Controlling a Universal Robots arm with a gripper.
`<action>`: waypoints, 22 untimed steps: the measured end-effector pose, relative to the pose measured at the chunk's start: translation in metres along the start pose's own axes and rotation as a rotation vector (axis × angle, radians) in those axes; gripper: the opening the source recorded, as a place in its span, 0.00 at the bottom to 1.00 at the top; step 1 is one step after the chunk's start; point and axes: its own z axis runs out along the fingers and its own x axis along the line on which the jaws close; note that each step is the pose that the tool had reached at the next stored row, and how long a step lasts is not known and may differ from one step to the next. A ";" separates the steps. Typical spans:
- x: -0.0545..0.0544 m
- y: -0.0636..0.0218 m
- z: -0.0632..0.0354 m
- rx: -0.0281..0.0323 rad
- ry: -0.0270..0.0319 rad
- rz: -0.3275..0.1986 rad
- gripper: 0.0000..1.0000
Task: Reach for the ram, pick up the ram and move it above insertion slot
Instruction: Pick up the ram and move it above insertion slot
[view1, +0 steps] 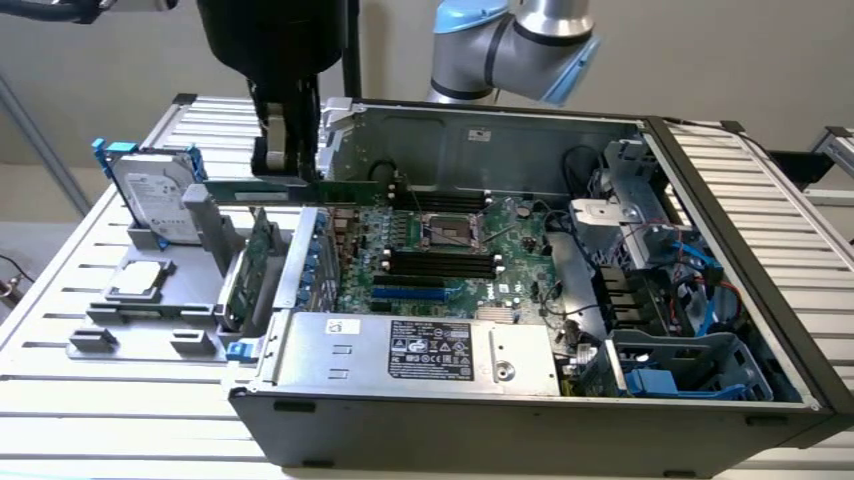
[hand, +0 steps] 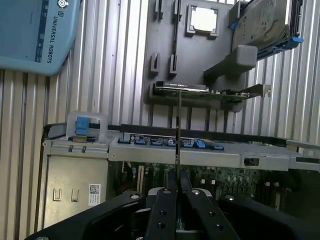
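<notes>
Gripper (view1: 291, 165) hung over far-left corner of the open PC case (view1: 534, 420), jaws clamped narrow on the ram (view1: 287, 186). Stick held level, edge-on, lifted clear of the grey holder tray (view1: 134, 300) on the table; 1 end poked out toward exterior view's left, other end over the case wall. Wrist view: fingers (hand: 167, 210) pinched tight on the thin board edge (hand: 178, 140), which ran straight away from cam.

Step in hand, as I judged it: pick-up done, carry underway. Ram not yet over the insertion slot (view1: 438, 262) — black parallel sockets sat on motherboard nearer centre, right of the gripper & below the CPU socket (view1: 451, 232). Well apart from stick.

Next move would need travel rightward, keeping ram level and lined up w/ slot's long axis, height kept above the green expansion card (view1: 254, 265) & case wall. Hard drive (view1: 150, 195) stood upright at far left, out of the path.
</notes>
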 end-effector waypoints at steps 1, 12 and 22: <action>0.000 -0.0045 -0.0002 0.0000 -0.0001 0.000 0.13; 0.004 -0.0545 -0.0029 -0.0014 -0.0001 -0.004 0.13; -0.007 -0.0962 0.0028 -0.0018 -0.0001 -0.004 0.13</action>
